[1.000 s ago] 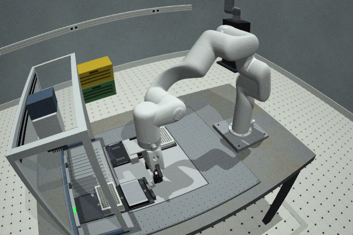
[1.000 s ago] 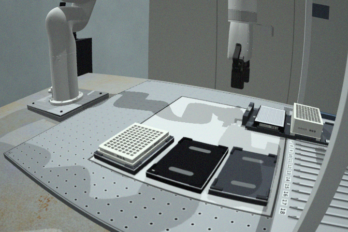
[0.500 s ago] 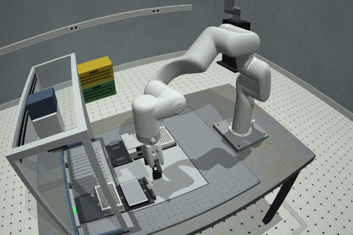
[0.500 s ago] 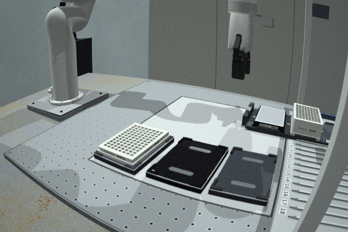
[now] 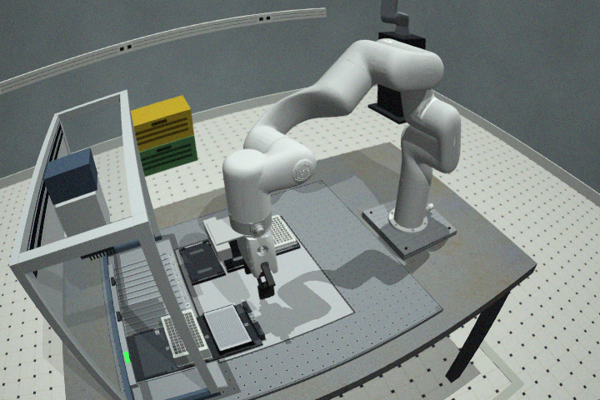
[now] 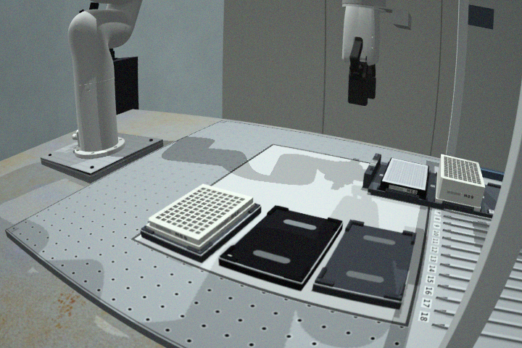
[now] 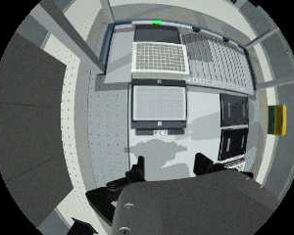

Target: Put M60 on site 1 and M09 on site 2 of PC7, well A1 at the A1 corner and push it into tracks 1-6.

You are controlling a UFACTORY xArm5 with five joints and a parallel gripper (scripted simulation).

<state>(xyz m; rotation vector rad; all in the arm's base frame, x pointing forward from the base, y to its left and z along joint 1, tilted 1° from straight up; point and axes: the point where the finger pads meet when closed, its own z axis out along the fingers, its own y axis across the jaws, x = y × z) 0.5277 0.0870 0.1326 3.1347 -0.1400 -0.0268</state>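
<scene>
My gripper is open and empty, raised above the table on the handle side of the carrier. The black carrier PC7 lies straight in the leftmost tracks, its handle end over the apron. M60 lies on site 1 and looks flat. M09 stands on site 2 and looks level. Site 3 is empty. A lamp behind those tracks is lit green. M06 sits on S1. Corner A1 marks are too small to read.
Nests S2 and S3 are empty. Bare rails lie right of the carrier. Frame posts of the instrument stand by the rails.
</scene>
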